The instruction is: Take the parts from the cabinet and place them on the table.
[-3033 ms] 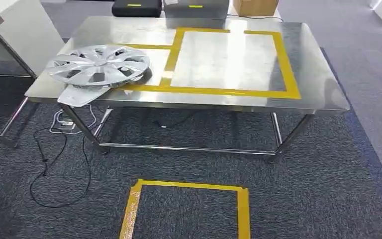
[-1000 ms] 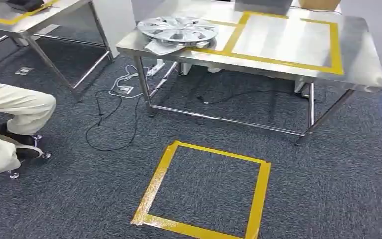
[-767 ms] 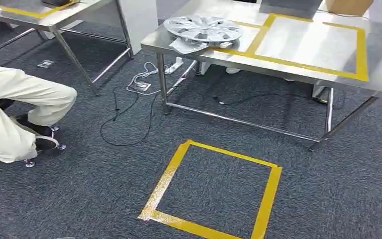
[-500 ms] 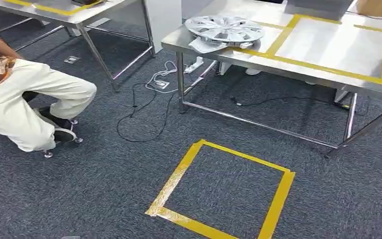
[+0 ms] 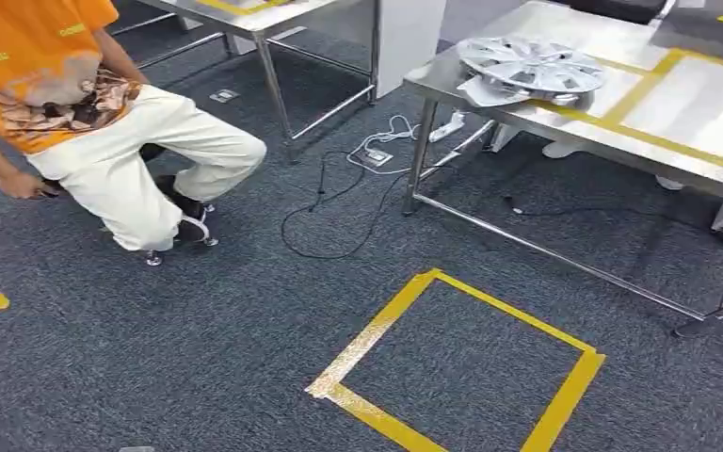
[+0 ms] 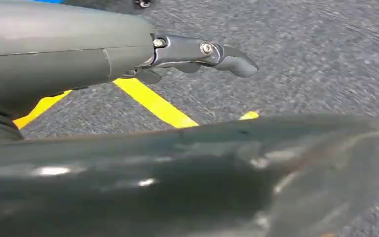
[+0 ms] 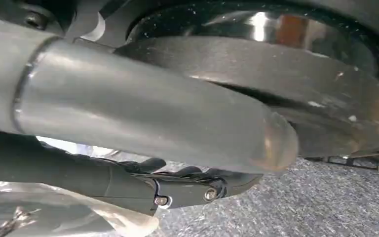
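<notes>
Evidently between fetches, the hubcap (image 5: 531, 66) lay delivered on the far-right table (image 5: 697, 118); left hand (image 6: 197, 54) hung empty, fingers seemingly uncurled; right hand's (image 7: 177, 182) fingers unclear.

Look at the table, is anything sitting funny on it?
Yes. The hubcap sits right at the table corner, outside the yellow tape frame. A flat pale piece under it pokes past the edge.

Item for your record: silver wheel cover (image 5: 531, 66), multi-spoke, lying flat, face up, on the left corner of the steel counter (image 5: 621, 141). Under it lies a pale flat sheet, and beside it runs the counter's yellow tape line.
</notes>
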Robot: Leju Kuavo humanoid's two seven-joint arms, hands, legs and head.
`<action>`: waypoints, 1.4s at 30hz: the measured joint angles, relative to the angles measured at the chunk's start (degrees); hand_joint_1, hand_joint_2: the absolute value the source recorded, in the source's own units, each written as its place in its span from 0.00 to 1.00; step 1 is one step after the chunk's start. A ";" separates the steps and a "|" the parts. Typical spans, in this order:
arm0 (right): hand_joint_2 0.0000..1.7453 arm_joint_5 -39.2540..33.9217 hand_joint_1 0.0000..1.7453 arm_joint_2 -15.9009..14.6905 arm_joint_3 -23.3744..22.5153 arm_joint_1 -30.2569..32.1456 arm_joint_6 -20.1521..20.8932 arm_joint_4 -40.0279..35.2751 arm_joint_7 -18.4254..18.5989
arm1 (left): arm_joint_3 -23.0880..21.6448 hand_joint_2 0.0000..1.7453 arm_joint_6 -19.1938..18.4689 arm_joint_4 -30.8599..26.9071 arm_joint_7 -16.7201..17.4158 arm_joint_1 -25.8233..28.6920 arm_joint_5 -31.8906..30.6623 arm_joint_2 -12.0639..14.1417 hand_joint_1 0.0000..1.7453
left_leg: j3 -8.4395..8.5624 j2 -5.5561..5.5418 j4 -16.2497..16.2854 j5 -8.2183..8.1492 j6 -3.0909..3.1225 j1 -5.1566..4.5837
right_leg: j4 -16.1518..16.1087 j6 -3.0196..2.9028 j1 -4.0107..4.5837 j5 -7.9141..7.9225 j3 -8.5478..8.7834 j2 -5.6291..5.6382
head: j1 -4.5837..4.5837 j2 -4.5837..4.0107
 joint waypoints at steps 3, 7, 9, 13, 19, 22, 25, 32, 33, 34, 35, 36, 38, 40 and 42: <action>0.00 0.26 0.00 -0.07 0.04 -0.27 0.87 0.04 -0.07 | 0.00 0.00 -0.24 0.00 0.02 -0.30 0.17 0.15 0.00 | -0.75 -1.51 -0.03 0.43 0.79 -0.21 | 11.15 0.06 -0.05 -6.46 -4.94 5.71 | 0.61 0.00; 0.00 0.70 0.00 -0.13 0.11 -0.61 0.92 0.04 -0.11 | 0.02 0.00 -0.63 0.00 0.00 -0.16 1.07 0.31 0.00 | -0.95 -4.57 0.11 0.67 0.97 -0.61 | 16.20 -0.62 0.18 -5.35 -7.54 6.42 | 0.59 0.00; 0.00 1.03 0.00 -0.13 0.39 -0.68 0.74 0.04 -0.11 | 0.04 0.00 -1.42 0.00 0.02 -0.18 1.22 0.37 0.00 | -0.94 -6.40 0.36 0.73 0.86 -0.61 | 6.09 -1.07 0.11 0.34 -3.01 8.22 | 0.64 0.00; 0.00 1.49 0.00 -0.13 0.66 -0.78 0.59 0.20 -0.11 | 0.04 0.00 -2.10 0.11 0.15 -0.08 1.20 0.42 0.00 | -2.48 -9.16 0.71 1.53 -0.62 -0.47 | 1.07 -1.24 -0.11 0.02 -0.69 11.21 | 0.59 0.00; 0.00 3.08 0.00 0.02 1.66 -0.67 -0.31 0.22 0.70 | 0.04 0.00 -2.19 0.17 1.51 0.16 1.14 0.77 0.00 | -8.58 -2.33 14.11 -5.77 -2.07 -0.64 | 0.26 -2.64 -0.12 0.80 -0.35 5.47 | -0.04 0.00; 0.00 3.78 0.00 0.22 2.16 -1.03 -0.87 0.20 1.64 | 0.07 0.00 -2.38 0.17 1.75 0.46 1.05 0.92 0.00 | -8.75 -1.87 16.14 -4.99 -2.27 -0.54 | 0.29 -2.72 0.10 0.65 -0.59 2.84 | -0.11 0.00; 0.00 4.09 0.00 0.33 2.58 -1.20 -1.07 0.18 1.84 | 0.07 0.00 -2.38 0.17 1.64 0.36 0.83 1.09 0.00 | -0.56 1.93 1.31 0.14 -1.90 -0.74 | 0.30 -2.33 0.32 0.09 0.01 0.73 | -0.06 0.00; 0.00 5.66 0.00 0.46 3.63 -1.88 -0.55 -0.11 1.95 | 0.28 0.00 -2.42 0.17 1.49 0.54 1.40 1.29 0.00 | -0.60 -0.50 -0.06 0.40 0.86 -0.83 | 3.54 -0.38 0.49 -3.30 -0.94 4.42 | 0.39 0.00; 0.00 6.18 0.00 0.57 3.93 -1.94 -0.74 -0.11 1.86 | 0.35 0.00 -2.49 0.17 1.49 0.42 1.66 1.33 0.00 | -0.77 -1.08 -0.05 0.51 1.08 -0.84 | 8.09 -0.27 0.41 -5.64 -3.01 5.77 | 0.42 0.00; 0.00 6.82 0.00 0.57 4.37 -1.95 -1.35 -0.11 1.42 | 0.59 0.00 -2.58 0.17 1.55 0.36 1.92 1.33 0.00 | -0.87 -1.85 -0.05 0.54 1.16 -0.91 | 13.89 -0.25 0.45 -7.98 -5.76 6.44 | 0.48 0.00; 0.00 7.25 0.00 0.57 4.72 -2.14 -1.92 -0.11 1.18 | 0.79 0.00 -2.58 0.17 1.71 0.43 2.10 1.33 0.00 | -0.89 -2.57 -0.03 0.54 1.16 -0.96 | 18.06 -0.23 0.52 -9.16 -7.83 6.51 | 0.50 0.00; 0.00 7.54 0.00 0.57 5.05 -2.39 -2.52 -0.11 0.96 | 1.05 0.00 -2.60 0.17 1.90 0.54 2.38 1.42 0.00 | -0.83 -3.32 -0.02 0.53 1.16 -0.98 | 19.68 -0.21 0.54 -8.77 -8.80 6.52 | 0.51 0.00; 0.00 8.09 0.00 0.65 5.59 -2.45 -3.73 -0.11 0.48 | 1.53 0.00 -2.62 0.17 2.18 0.64 2.54 1.44 0.00 | -0.68 -5.15 0.05 0.54 1.15 -0.98 | 14.95 -0.46 0.46 -4.50 -7.07 6.64 | 0.51 0.00; 0.00 8.66 0.00 0.74 6.10 -2.40 -4.24 -0.09 0.22 | 1.81 0.00 -2.69 0.17 2.25 0.68 2.47 1.38 0.00 | -0.65 -7.12 0.28 0.51 1.01 -0.89 | 4.25 -0.68 0.07 1.45 -2.86 9.84 | 0.57 0.00; 0.00 8.92 0.00 0.81 6.43 -2.22 -4.22 0.20 -0.02 | 1.99 0.00 -2.75 0.17 2.29 0.56 2.43 1.31 0.00 | -1.43 -8.67 0.78 0.64 0.34 -1.04 | 1.33 -1.00 -0.22 0.52 -1.67 12.03 | 0.51 0.00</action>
